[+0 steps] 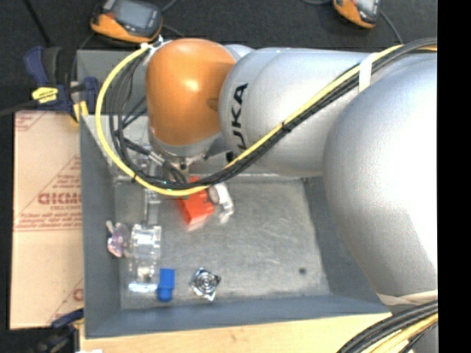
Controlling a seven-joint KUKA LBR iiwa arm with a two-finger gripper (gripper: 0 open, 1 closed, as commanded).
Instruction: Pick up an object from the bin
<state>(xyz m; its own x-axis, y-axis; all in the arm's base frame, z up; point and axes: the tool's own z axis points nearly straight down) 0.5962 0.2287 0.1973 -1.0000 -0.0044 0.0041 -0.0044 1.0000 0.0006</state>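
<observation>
Grey metal bin point(283, 230) holds a few loose things. Under the orange cover point(184, 87), the claw point(163, 179) sits near the bin's back left; whether it is open or closed cannot be told. Just beside it lies an orange-red block point(196, 209), touching a white piece point(222, 201). Nearer the front lie a clear plastic piece point(145, 245), 1 small blue block point(165, 284) and a crumpled silver thing point(206, 284).

The grey metal bin point(274, 230) carried a few loose things on its scratched floor, most of them toward its left side. An orange block point(197, 209) lay near the back with a white piece point(223, 201) touching it. Nearer the front lay a clear plastic piece point(145, 245), a small pink thing point(115, 243) just beside it, a blue block point(166, 284) and a crumpled silvery thing point(205, 283).
</observation>
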